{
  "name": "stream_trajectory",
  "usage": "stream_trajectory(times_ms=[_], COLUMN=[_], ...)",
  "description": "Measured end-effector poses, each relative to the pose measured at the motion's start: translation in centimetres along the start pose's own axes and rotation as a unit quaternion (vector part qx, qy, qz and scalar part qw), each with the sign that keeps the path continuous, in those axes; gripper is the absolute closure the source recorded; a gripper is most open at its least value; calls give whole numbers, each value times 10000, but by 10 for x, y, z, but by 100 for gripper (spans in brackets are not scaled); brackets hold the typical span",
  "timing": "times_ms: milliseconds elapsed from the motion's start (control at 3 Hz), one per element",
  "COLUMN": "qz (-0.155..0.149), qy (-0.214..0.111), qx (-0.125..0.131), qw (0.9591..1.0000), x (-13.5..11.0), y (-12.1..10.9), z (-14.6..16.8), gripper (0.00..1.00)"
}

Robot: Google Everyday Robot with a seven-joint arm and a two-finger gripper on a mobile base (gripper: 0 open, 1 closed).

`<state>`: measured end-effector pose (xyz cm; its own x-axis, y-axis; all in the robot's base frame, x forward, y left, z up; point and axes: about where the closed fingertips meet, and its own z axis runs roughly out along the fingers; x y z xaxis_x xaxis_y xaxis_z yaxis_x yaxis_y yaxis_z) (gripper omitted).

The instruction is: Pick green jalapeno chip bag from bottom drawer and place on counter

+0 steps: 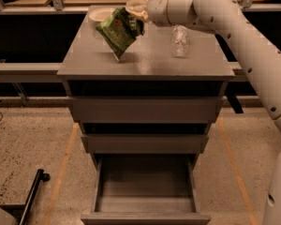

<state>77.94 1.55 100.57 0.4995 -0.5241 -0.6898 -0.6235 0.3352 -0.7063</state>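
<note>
The green jalapeno chip bag [118, 32] hangs tilted from my gripper [136, 9], which is opening at its top right corner. The bag's lower corner touches or sits just above the counter [145, 62] near its left middle. My arm reaches in from the upper right. The bottom drawer [145, 186] stands pulled open below and holds nothing I can see.
A clear plastic bottle [180, 40] lies on the counter's right side. A white bowl [100, 14] sits at the counter's back left, just behind the bag. The two upper drawers [145, 110] are shut. A black bar [33, 191] lies on the floor at lower left.
</note>
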Motion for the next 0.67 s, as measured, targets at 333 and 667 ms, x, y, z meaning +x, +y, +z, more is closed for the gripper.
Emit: stream_trajectory(times_ms=[333, 667], qz=[3, 6], qy=[-14, -28], qx=[-17, -36], qw=[10000, 10000], x=[-1, -2], y=[2, 4], z=[3, 5], gripper=[35, 12])
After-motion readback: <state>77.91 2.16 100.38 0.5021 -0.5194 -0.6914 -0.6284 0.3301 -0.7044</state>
